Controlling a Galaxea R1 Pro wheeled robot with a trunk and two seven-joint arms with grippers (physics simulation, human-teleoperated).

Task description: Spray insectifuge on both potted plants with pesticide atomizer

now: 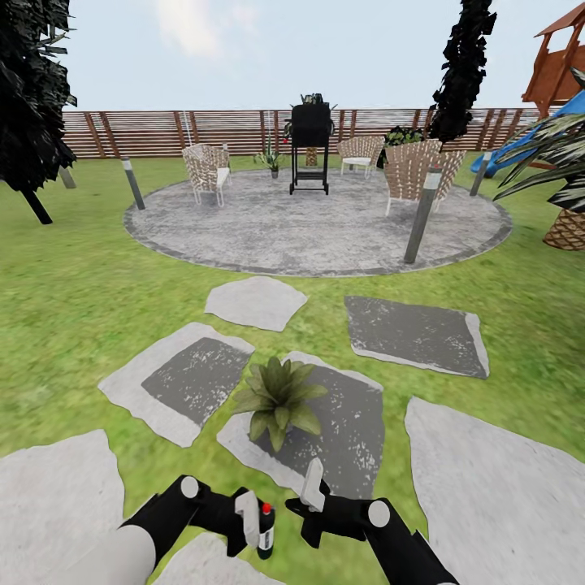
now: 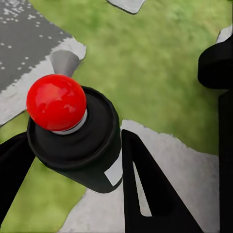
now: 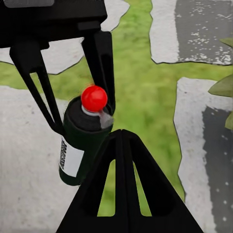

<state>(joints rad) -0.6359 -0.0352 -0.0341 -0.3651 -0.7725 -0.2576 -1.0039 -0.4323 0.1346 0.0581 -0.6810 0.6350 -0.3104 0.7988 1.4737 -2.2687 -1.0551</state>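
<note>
Green lawn with pale stepping stones (image 1: pixel 410 331) runs ahead to a grey round patio (image 1: pixel 317 223) and a slat fence (image 1: pixel 162 130). Held upright in the left pincer (image 1: pixel 252 520) is the pesticide atomizer (image 1: pixel 266 530), its fingers wide apart on the dark body below the red cap. It looks light, rigid and smooth, so a mid-body grip is probably best. Just beside it, the right pincer (image 1: pixel 310 487) appears empty; how wide it stands I cannot tell. One potted plant (image 1: pixel 279 398) sits just ahead of both pincers.
</note>
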